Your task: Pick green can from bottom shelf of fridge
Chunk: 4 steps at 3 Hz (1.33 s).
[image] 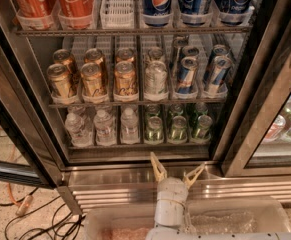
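At 12 o'clock the red cola cans (75,1) and blue cola cans (157,1) are cut off by the top edge. On the bottom shelf (135,145), behind each front green can (178,129) a rear one shows only its top, and the pale markings are too small to read. At 3 o'clock the neighbouring cooler (285,124) runs off the right edge. At 6 o'clock the tool (176,171), fingers spread, stands before the base of the fridge (115,184). Its arm (170,211) and the clear bin (265,204) are cut by the lower edge.
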Available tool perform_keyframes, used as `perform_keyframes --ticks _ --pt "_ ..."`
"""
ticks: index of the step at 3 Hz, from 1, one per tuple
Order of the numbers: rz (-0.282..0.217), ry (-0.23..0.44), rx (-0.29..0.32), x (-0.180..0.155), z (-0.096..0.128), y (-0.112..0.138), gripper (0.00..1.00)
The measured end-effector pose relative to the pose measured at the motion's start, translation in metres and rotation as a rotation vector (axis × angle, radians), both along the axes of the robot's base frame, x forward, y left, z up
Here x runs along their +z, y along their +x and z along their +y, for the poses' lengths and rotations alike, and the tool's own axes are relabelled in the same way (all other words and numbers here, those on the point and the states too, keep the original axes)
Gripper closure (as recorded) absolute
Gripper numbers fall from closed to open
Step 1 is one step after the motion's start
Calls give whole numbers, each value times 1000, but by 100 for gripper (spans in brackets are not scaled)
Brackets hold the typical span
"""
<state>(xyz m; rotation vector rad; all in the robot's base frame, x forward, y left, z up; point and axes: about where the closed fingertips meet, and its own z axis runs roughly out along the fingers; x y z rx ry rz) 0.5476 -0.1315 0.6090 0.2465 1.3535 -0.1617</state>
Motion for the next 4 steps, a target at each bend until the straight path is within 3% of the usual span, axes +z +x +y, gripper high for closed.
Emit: perform_keyframes --ticks 2,3,4 --pt "-19 -29 -85 0 -29 14 0" --pt "-19 -35 -121 -2 -41 18 13" --pt "-20 -39 -151 -4 -49 23 18"
